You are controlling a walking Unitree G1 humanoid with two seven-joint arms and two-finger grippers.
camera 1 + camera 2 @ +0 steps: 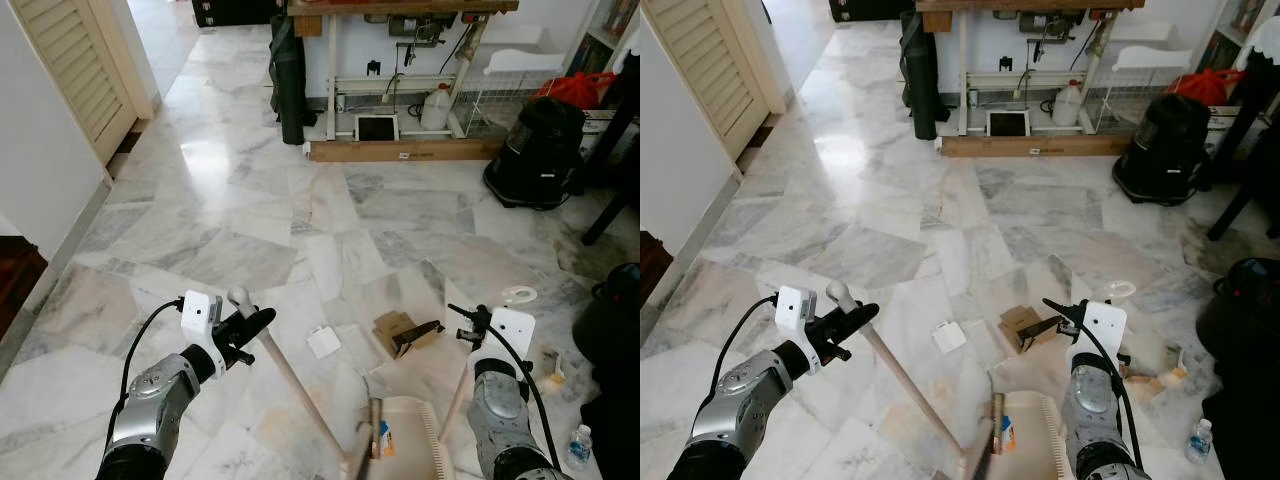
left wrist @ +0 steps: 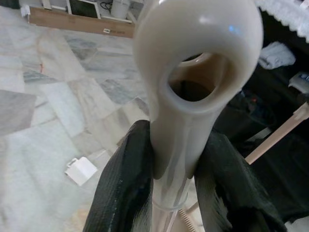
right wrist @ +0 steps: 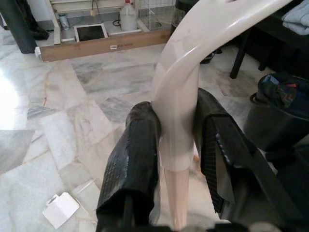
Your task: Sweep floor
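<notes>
Broom handle (image 1: 290, 380) is slanting across the lower centre of the head views, its looped top end (image 2: 198, 63) sitting just above the left gripper (image 1: 245, 330), whose jaws are clenching the shaft directly below that loop. From those jaws the pale shaft is running down and to the robot's right toward the broom head (image 1: 372, 425), which is resting against the cream dustpan (image 1: 410, 440) on the marble floor (image 1: 230, 200).

The right gripper (image 3: 176, 159) is grasping the dustpan handle (image 3: 193, 63); the right wrist view is showing both black fingers (image 3: 133, 159) pressing the curved pale handle from either side, a contact that the head views are leaving hard to judge.

Just to the left of the right jaws a piece of brown cardboard (image 1: 400, 330) is lying on the floor, and between the two sets of jaws a small white box (image 1: 323, 342) is lying beside it; the left wrist view is showing the same box beyond the left fingers (image 2: 123, 193).

Ahead of both jaws the floor is lying open up to a long cardboard box under a desk (image 1: 400, 8). To the left a white wall and louvred door (image 1: 75, 70) are bounding the room; to the right a black vacuum cleaner (image 1: 540, 150) and a dark bin (image 1: 612, 320) are narrowing the free space.
</notes>
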